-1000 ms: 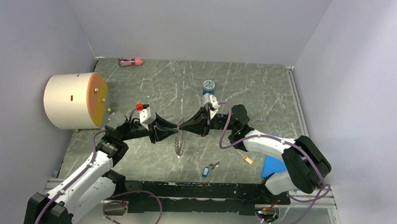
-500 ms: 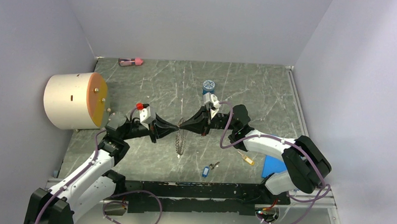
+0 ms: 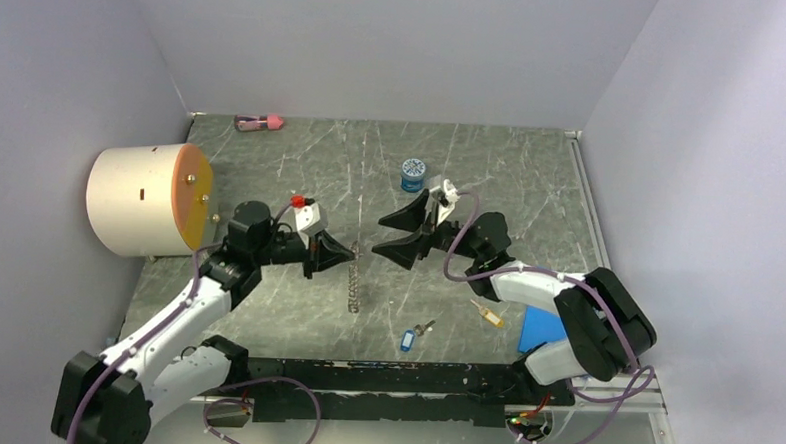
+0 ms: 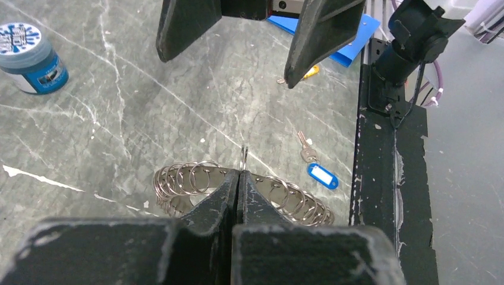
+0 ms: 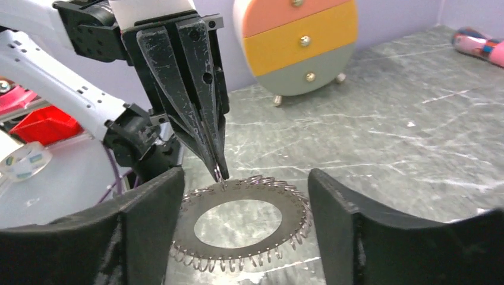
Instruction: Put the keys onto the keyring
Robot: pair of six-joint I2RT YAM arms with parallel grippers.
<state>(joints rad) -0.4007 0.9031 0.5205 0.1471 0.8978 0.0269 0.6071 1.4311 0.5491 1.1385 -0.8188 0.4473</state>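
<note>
Slippage is the main risk: the left gripper point(image 4: 238, 176) is pressed together on just one thin loop at the top edge of the keyring point(image 3: 354, 280), which hangs below it. A jolt or twist could pull that loop free and drop the ring. The right gripper point(image 3: 380, 237) stands spread just right of the keyring, touching nothing. Both keys lie apart on the keyring's near side: the blue-tagged key point(image 3: 407, 340) and, further right, the yellow key point(image 3: 487, 313).
</note>
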